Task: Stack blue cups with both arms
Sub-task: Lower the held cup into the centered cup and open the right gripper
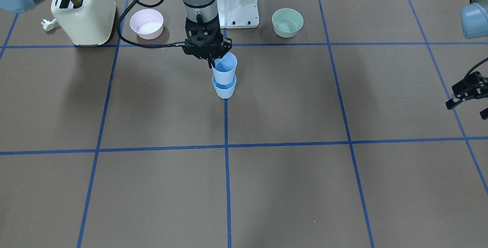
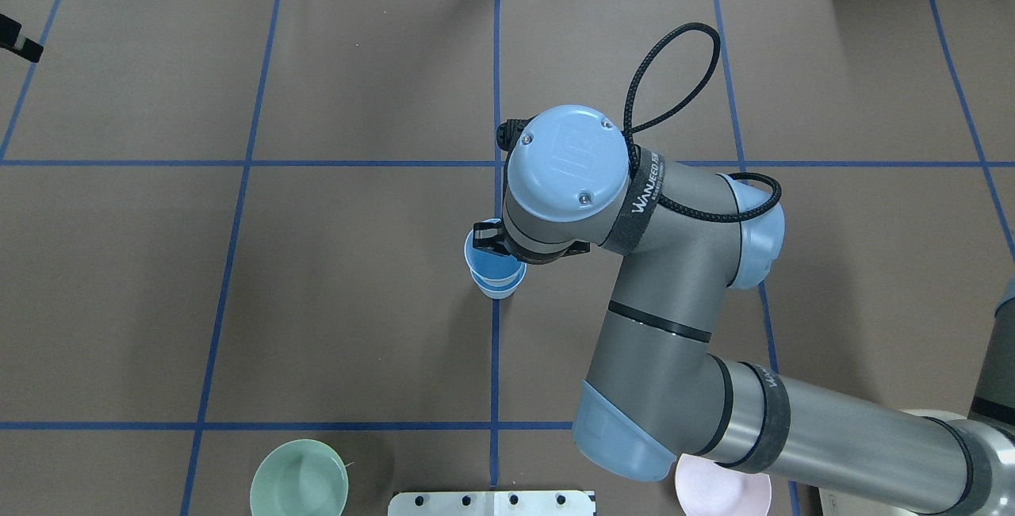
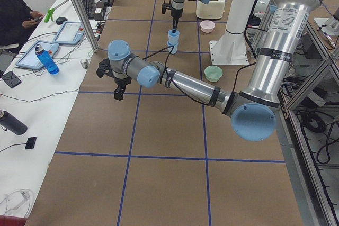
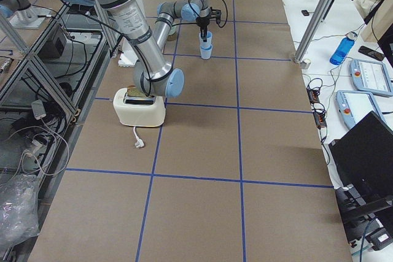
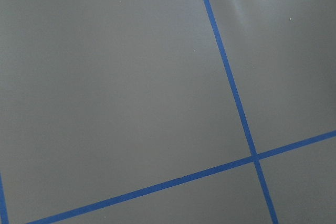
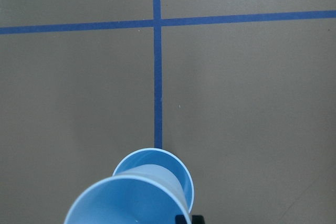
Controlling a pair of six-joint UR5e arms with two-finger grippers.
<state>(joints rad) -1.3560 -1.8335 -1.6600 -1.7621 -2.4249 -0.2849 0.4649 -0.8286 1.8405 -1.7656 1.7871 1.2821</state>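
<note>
Two pale blue cups stand at the table's middle on a blue tape line. The upper cup (image 1: 225, 69) sits tilted in the mouth of the lower cup (image 1: 224, 88), which stands on the table. My right gripper (image 1: 211, 63) is shut on the upper cup's rim from above. The right wrist view shows the upper cup (image 6: 126, 203) close below the camera and the lower cup (image 6: 176, 166) under it. In the overhead view the upper cup (image 2: 492, 266) shows beside my right wrist. My left gripper (image 1: 467, 101) is open and empty, hovering far off at the table's side.
A cream toaster (image 1: 84, 13) with a loose plug (image 1: 48, 24), a pink bowl (image 1: 146, 23), the white base pedestal (image 1: 238, 4) and a green bowl (image 1: 287, 22) stand along the robot's side of the table. Blue tape lines grid the brown table.
</note>
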